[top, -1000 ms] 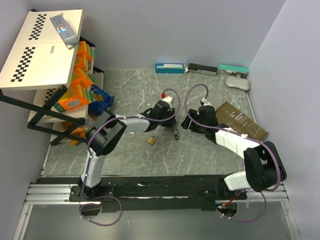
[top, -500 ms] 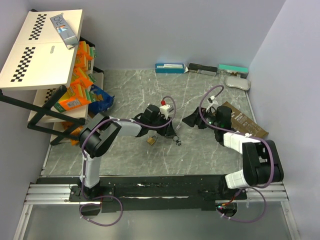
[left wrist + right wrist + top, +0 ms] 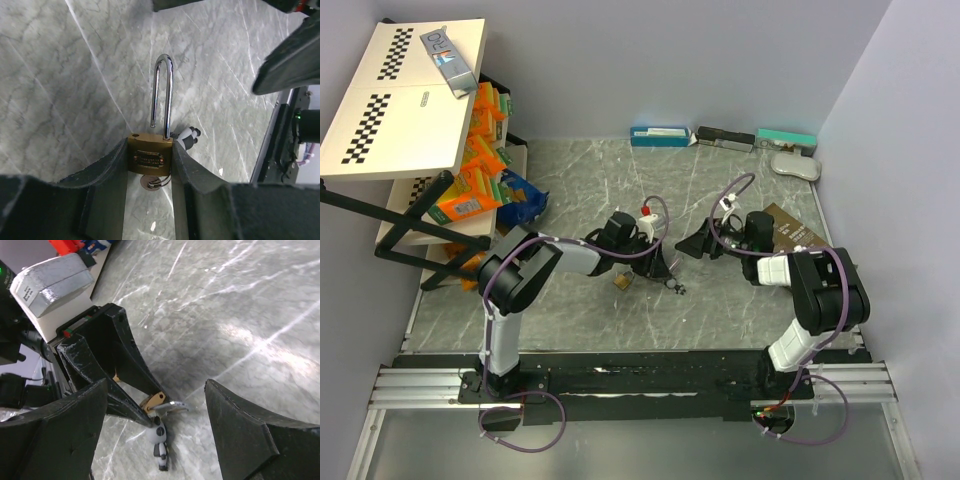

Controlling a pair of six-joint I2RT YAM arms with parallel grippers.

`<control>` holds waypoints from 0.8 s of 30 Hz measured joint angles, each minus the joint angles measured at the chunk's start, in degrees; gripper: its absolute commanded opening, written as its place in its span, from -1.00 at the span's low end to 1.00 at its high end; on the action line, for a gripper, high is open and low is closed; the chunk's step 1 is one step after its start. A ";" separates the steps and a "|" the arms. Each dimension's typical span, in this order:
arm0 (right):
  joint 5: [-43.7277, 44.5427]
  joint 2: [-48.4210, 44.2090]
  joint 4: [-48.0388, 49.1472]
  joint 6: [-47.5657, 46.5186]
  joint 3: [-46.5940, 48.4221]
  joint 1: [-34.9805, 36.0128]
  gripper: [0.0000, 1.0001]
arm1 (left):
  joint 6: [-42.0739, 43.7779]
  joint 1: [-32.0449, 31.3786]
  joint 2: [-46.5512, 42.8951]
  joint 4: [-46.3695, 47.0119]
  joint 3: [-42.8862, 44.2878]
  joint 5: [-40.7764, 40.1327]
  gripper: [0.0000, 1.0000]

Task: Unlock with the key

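Note:
My left gripper (image 3: 149,148) is shut on a brass padlock (image 3: 150,156), squeezing its body from both sides. The steel shackle (image 3: 162,85) stands raised, its left leg out of the body. A key (image 3: 148,183) on a wire ring sits in the lock's underside. A panda charm (image 3: 187,136) lies beside it on the table. In the right wrist view my right gripper (image 3: 155,385) is open wide and empty, facing the padlock (image 3: 154,401) and the charm (image 3: 159,437) from a short way off. From above, the left gripper (image 3: 663,265) and right gripper (image 3: 695,240) are close together.
A small brass object (image 3: 621,283) lies on the marble table just left of the left gripper. A shelf with orange packets (image 3: 470,190) stands at the left. Flat boxes (image 3: 660,136) line the back wall, and a brown board (image 3: 810,245) lies at the right.
The right gripper's jaws have spread wider and its wrist has turned. The left wrist has come nearer, the padlock still in its grip.

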 measured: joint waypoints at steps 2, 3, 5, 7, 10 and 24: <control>-0.59 1.11 0.92 -0.02 0.52 0.48 0.65 | -0.48 0.17 0.00 0.09 -0.20 0.66 -0.99; -0.79 1.57 1.31 0.00 0.70 0.70 0.64 | -0.66 0.26 0.00 0.09 -0.24 0.85 -0.99; -1.36 2.45 1.68 -0.04 0.96 1.07 0.63 | -1.11 0.39 -0.02 0.20 -0.28 1.16 -0.99; -1.60 3.32 1.66 -0.22 1.38 1.57 0.62 | -1.57 0.52 -0.02 0.98 -0.50 1.62 -0.99; -1.51 3.82 1.18 -0.96 1.92 2.36 0.61 | -2.38 0.74 -0.15 1.97 -0.76 2.23 -0.99; -1.57 4.15 -1.42 -3.65 3.74 4.33 0.28 | -5.68 1.92 -2.36 6.93 -2.05 3.67 -0.99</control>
